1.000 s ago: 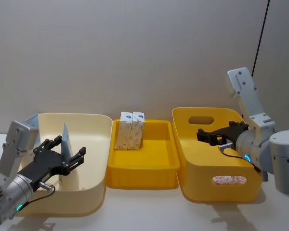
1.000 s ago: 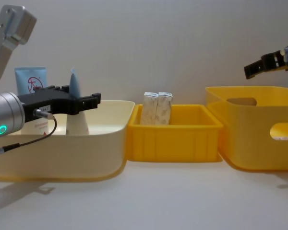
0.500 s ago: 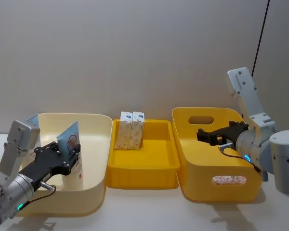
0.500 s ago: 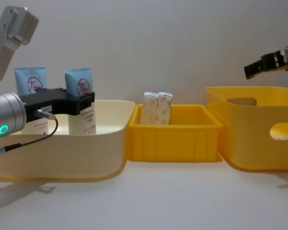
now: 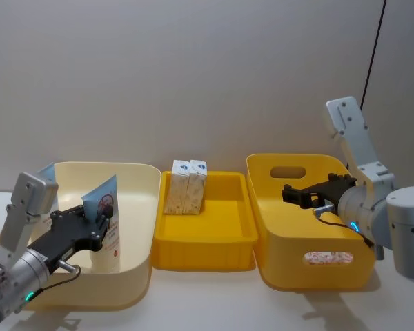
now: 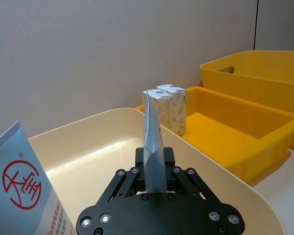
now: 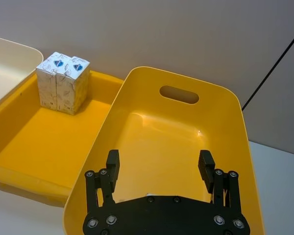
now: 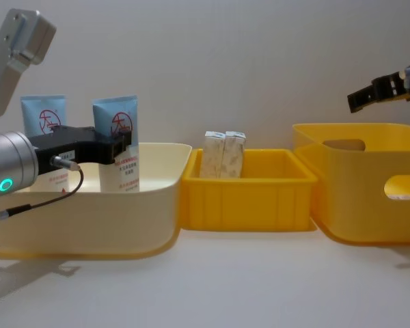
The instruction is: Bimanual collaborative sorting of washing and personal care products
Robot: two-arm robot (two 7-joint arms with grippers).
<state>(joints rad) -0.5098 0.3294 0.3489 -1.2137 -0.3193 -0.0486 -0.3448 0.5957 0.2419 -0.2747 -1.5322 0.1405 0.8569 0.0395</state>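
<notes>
A white squeeze tube [image 5: 105, 222] with a pale-blue end and red circle logo stands upright in the cream bin [image 5: 141, 200]. My left gripper [image 5: 96, 226] is shut on it; in the left wrist view the tube [image 6: 152, 142] shows edge-on between the jaws of that gripper [image 6: 152, 166]. A second tube [image 8: 44, 117] leans at the bin's far left. Two cream cartons [image 5: 186, 185] stand side by side at the back left of the middle yellow tray [image 5: 214, 252]. My right gripper [image 7: 159, 166] hangs open over the large yellow bin [image 7: 235, 122], holding nothing.
The three containers sit in a row, touching or nearly so, on a white table against a plain wall. A pale item with reddish print [image 5: 328, 258] shows through the large bin's front handle slot. A black cable [image 5: 372, 62] runs down the wall behind the right arm.
The left gripper went from open around the tube to shut on it; the tube turned from edge-on to face-on and shifted slightly right. The right arm has not moved.
</notes>
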